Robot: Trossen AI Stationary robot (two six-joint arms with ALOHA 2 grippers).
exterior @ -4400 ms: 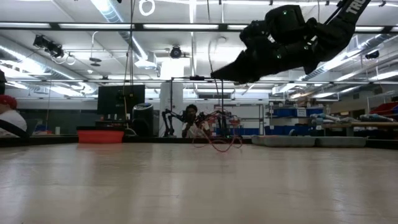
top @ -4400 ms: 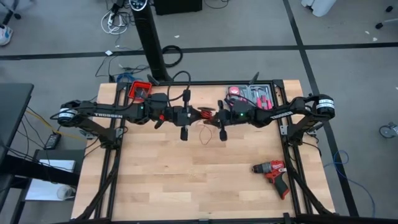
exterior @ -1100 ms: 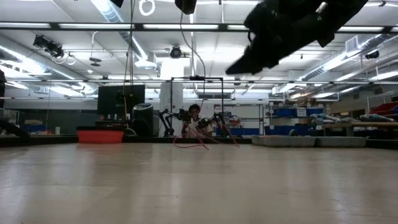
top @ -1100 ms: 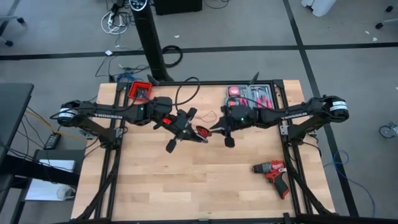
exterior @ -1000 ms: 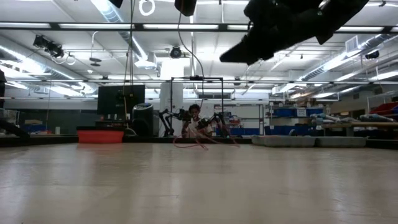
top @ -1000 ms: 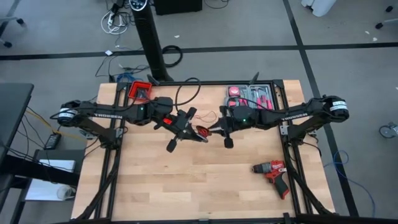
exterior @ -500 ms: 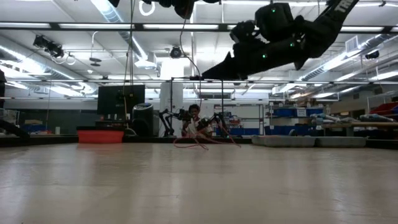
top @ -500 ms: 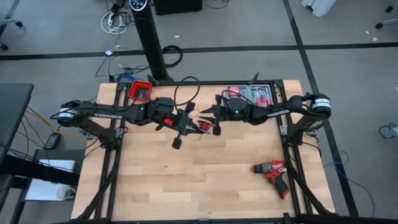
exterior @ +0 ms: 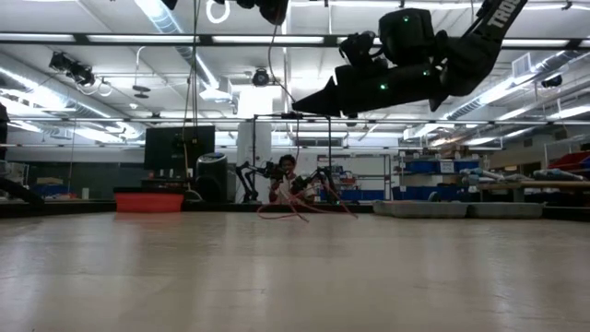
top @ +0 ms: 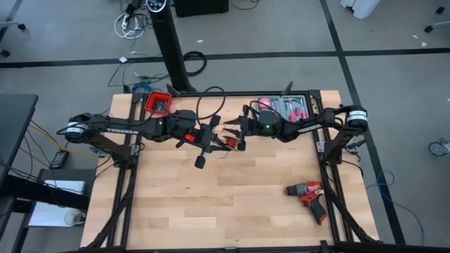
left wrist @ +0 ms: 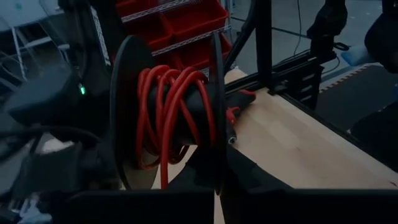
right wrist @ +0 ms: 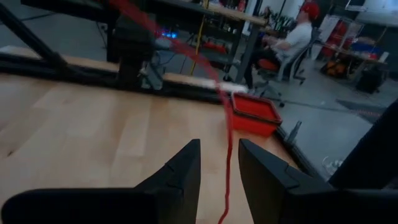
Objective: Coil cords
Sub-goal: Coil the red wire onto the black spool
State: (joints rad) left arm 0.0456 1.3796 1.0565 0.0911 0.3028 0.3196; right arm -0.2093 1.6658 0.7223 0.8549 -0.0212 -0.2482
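We see the right gripper (right wrist: 217,163) with fingers parted, red cord (right wrist: 227,134) running through the gap untouched, the left gripper (top: 209,138) clamped shut on a black spool (left wrist: 171,118) wound with cord, both above mid-table (top: 232,204), drill (top: 307,193) well apart.

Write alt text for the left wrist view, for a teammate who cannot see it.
A black spool fills the frame, with red cord wound in loose loops around its core between two round flanges. Behind it lie the wooden table, its black frame rail and red storage bins.
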